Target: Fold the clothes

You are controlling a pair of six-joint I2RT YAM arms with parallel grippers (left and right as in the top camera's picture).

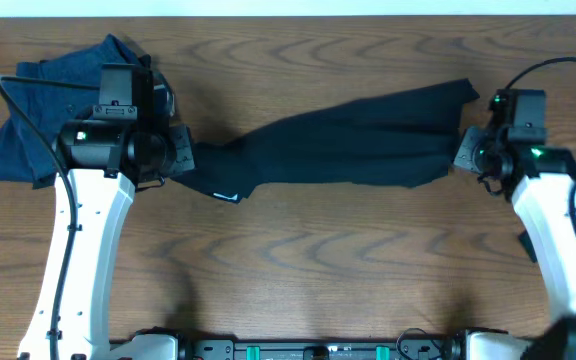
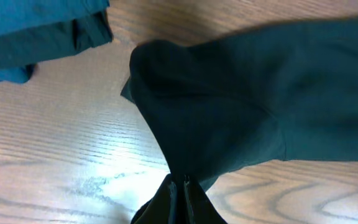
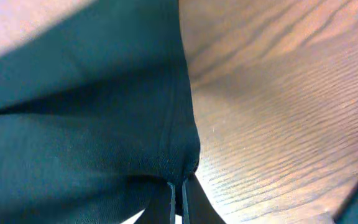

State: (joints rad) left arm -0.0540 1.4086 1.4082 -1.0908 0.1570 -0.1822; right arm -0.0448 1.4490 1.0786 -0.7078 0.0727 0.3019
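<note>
The left end effector (image 2: pixel 180 186) is pressed together, pinching a bunched fold at the left end of the black garment (image 1: pixel 358 135). The right end effector (image 3: pixel 180 185) is clamped just as tightly on the garment's right edge. Each white arm reaches up from below the garment, with its wrist turned inward toward it. The garment hangs stretched above the worktop (image 1: pixel 318 270) between them. A crumpled blue garment (image 1: pixel 38 110) sits just past its left end.
</note>
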